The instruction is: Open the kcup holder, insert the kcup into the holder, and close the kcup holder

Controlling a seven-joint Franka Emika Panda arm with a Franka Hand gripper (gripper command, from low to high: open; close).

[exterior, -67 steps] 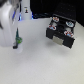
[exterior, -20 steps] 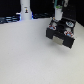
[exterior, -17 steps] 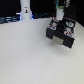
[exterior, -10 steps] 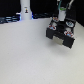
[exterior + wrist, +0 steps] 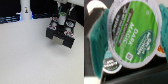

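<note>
The black kcup holder (image 5: 61, 35) stands on the white table at the exterior view's right, with several pods on its top. My gripper (image 5: 62, 20) hangs just above the holder's top. In the wrist view the kcup (image 5: 131, 32) fills most of the picture, its green-and-white "Dark Magic" lid facing the camera, held close in the gripper. The fingers themselves show on both sides of it. The black holder surface (image 5: 131, 75) lies just below. I cannot tell whether the drawer is open.
A tall white bottle-shaped post (image 5: 25, 10) stands at the back on the exterior view's left. Other pods sit on the holder, one dark-lidded (image 5: 110, 65) and one orange (image 5: 162, 50). The white table (image 5: 25, 55) spreads in front.
The arm has moved from the exterior view's left, near the white post, to above the holder. Over the last second it has come down towards the holder.
</note>
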